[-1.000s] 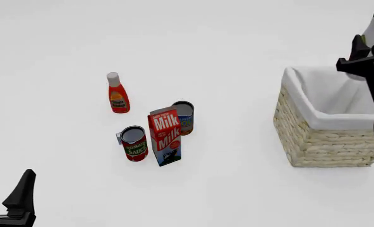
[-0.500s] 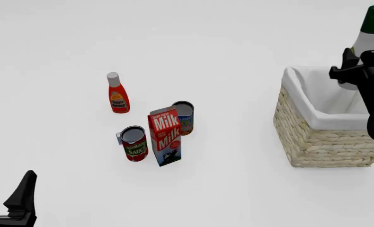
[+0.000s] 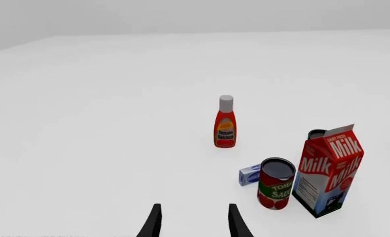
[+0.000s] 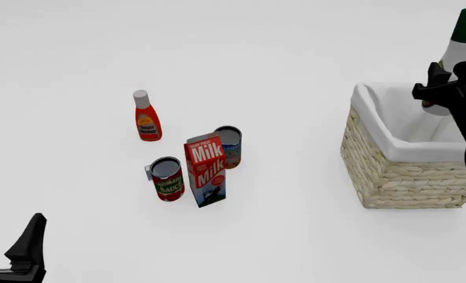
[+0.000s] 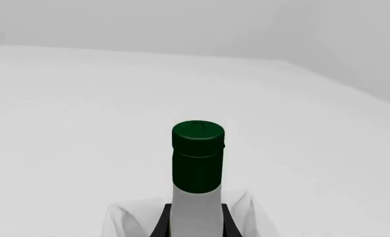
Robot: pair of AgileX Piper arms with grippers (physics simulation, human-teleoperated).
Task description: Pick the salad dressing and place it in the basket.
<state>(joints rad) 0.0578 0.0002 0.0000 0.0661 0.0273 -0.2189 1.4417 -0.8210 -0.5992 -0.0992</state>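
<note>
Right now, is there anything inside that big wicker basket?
Only white cloth lining shows inside the basket. The salad dressing hangs above it in the right pincer. The near wall hides the basket's floor.

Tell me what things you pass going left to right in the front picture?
Left gripper → red bottle → tomato sauce can → milk carton → basket → salad dressing, held by the right gripper.

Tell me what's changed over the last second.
The right gripper, shut on the whitish-grey salad dressing bottle with dark green cap, carried it leftward, further into view over the straw-coloured wicker basket. The left gripper and the groceries stayed put.
</note>
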